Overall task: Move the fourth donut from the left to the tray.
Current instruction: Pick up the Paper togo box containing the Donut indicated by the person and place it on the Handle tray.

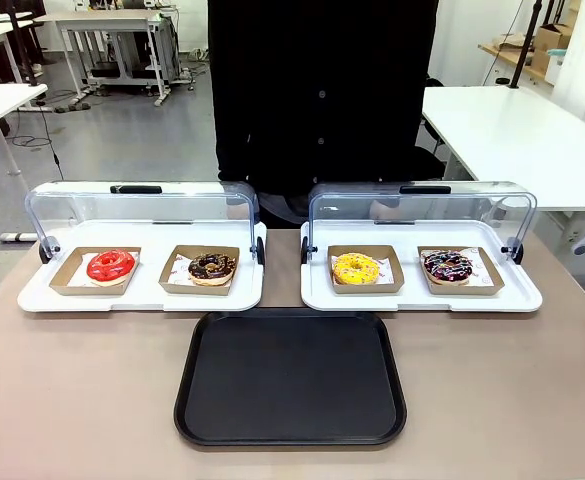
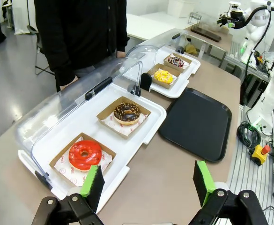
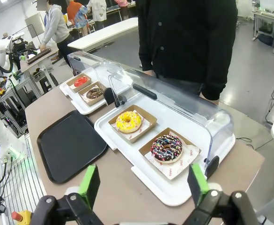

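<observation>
**Soft glaze, a close neighbour and a low rim: where this move can fail**

The fourth donut from the left [image 1: 448, 266] sits in its brown cardboard holder [image 1: 462, 290] inside the right white display tray [image 1: 422, 303], toward the far right corner of the desk [image 1: 72, 400]. The clear lid [image 1: 422, 210] of that display tray stands open behind it. The black tray [image 1: 290, 376] lies empty at the middle of the near edge of the desk. The jaws of the right arm are wide apart and hold nothing, and the jaws of the left arm are wide and empty too.

I see four risks from here.

- **Wrong donut:** the chocolate donut with sprinkles [image 1: 212, 266] is also dark, so a wrong count can send an arm to it.
- **Contact with the neighbour:** the yellow donut [image 1: 357, 268] lies just beside the target, and wide jaws can push its holder.
- **Damage or slipping:** a grip on the donut itself can crush the glaze. A grip on the shallow holder can slip, because its wall is low.
- **Catching or collision:** the holder can catch on the raised rim of the display tray if it is dragged instead of lifted. A high approach from behind can hit the open lid.
</observation>
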